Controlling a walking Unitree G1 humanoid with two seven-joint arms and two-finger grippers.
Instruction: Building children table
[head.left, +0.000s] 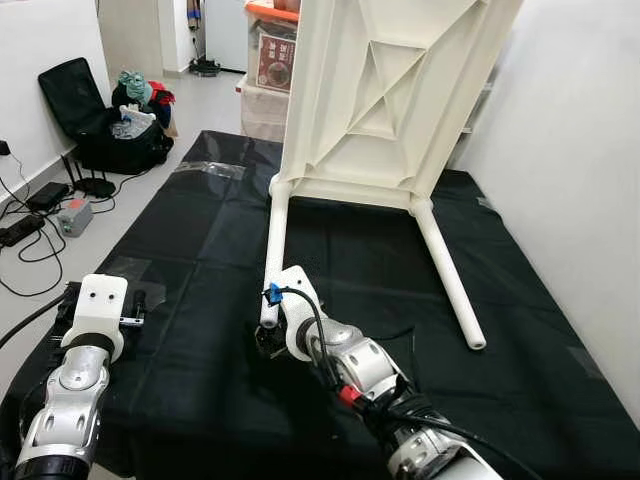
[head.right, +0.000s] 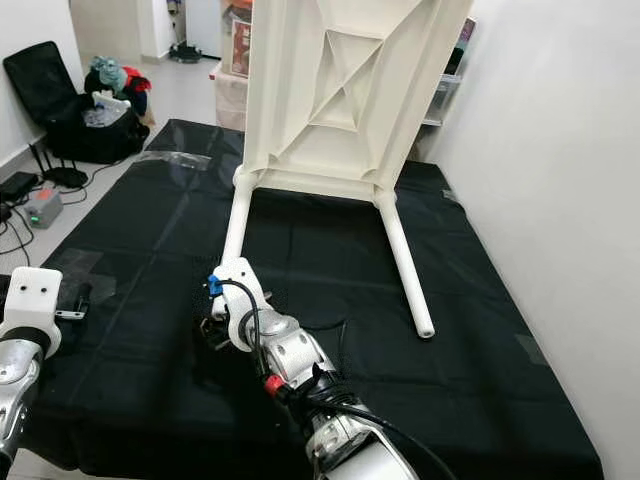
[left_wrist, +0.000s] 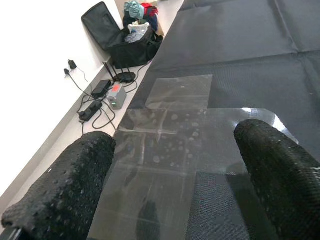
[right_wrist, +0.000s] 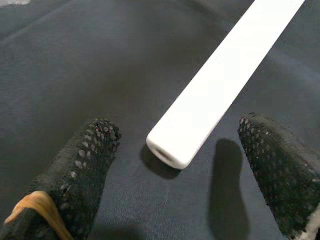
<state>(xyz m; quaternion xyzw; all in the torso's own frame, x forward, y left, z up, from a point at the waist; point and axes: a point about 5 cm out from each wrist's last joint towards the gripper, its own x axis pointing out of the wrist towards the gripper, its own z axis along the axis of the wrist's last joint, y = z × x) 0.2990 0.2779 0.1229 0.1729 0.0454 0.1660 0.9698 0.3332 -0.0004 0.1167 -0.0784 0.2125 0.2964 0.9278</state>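
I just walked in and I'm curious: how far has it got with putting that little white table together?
Two legs are already fitted to the white tabletop, which stands tipped on its side on the black mat. In hand: the right gripper, open, sits around the free end of the left leg. The left gripper hovers open over the mat. Any remaining legs can't be seen.

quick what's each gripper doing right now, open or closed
Left gripper: open, holding nothing, above the black mat.
Right gripper: open, fingers either side of the white table leg end, not gripping.
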